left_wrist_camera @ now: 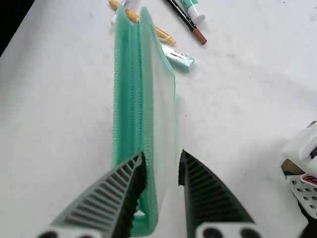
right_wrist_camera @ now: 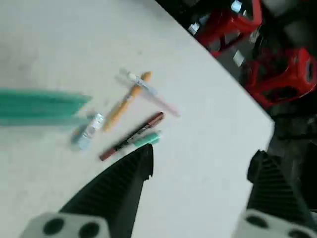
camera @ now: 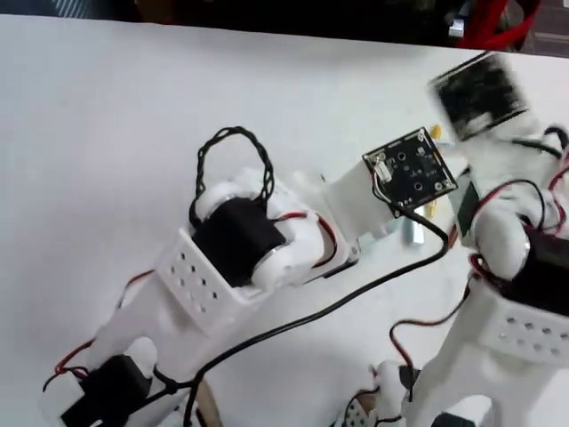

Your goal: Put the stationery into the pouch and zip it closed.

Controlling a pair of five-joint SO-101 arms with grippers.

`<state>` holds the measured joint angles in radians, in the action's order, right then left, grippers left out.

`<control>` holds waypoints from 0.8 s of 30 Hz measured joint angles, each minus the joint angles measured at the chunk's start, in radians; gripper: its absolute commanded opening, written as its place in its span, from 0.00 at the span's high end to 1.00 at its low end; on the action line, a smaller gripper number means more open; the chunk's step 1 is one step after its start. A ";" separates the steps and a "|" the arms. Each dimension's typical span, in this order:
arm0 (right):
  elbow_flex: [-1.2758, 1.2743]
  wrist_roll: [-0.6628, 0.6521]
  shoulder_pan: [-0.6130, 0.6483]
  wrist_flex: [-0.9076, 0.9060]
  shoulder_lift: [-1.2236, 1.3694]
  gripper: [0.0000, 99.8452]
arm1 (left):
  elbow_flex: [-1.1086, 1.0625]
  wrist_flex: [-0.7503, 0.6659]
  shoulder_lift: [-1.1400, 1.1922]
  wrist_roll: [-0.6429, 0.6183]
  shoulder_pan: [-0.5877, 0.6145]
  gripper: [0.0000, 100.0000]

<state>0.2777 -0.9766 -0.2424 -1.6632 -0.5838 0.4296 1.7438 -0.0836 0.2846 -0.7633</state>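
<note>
**Left gripper pinching the green pouch, pens lying loose past it**

Right up against the lens, the left gripper (left_wrist_camera: 161, 162) is pinching the pouch (left_wrist_camera: 143, 99) between its grey ribbed fingers (left_wrist_camera: 119, 198). One finger is pressing on each side, so it's clamped on near one end. The pouch is see-through green mesh, and it's standing on its long edge on the white table (left_wrist_camera: 59, 124), running away from the gripper. I can't tell if the zip is open or closed.

The stationery (left_wrist_camera: 185, 20) is lying loose on the table at the pouch's far end:
- An orange pen (left_wrist_camera: 161, 33) is poking out from behind the pouch's far corner.
- A small clear bluish piece (left_wrist_camera: 177, 55) is sitting just beside that corner.
- A dark pen (left_wrist_camera: 193, 29) with a brown tip and a green-and-white marker (left_wrist_camera: 194, 10) are lying a bit further over.

In the right wrist view the orange pen is crossing a thin white-and-pink pen (right_wrist_camera: 151, 94). There's print on the barrels, but it's too blurry to read.

The right gripper (right_wrist_camera: 203, 154) is hanging over the table near the pens with its fingers spread wide, gripping nothing. Red plastic furniture (right_wrist_camera: 277, 74) is sitting beyond the table edge.

In the high view a white arm (camera: 240, 249) is leaning over the table with a black circuit board (camera: 411, 169) on its wrist. The markings on the board are too small to make out.
</note>
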 measured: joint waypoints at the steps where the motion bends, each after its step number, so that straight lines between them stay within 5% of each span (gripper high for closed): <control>1: 0.003 -0.094 -0.003 0.012 -0.014 0.69 | -0.002 0.008 0.000 0.002 -0.002 0.87; 4: 0.005 -0.276 -0.025 0.026 -0.049 0.69 | -0.015 0.035 0.000 0.003 -0.003 0.87; 10: 0.002 -0.236 -0.025 0.072 -0.061 0.69 | -0.005 0.037 -0.002 0.003 -0.005 0.87; 24: 0.005 0.612 -0.203 0.227 0.089 0.69 | 0.038 0.025 0.000 0.002 -0.002 0.87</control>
<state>0.2823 -0.3644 -0.4450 -1.4362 -0.4948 0.4680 1.7683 -0.0836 0.2862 -0.7649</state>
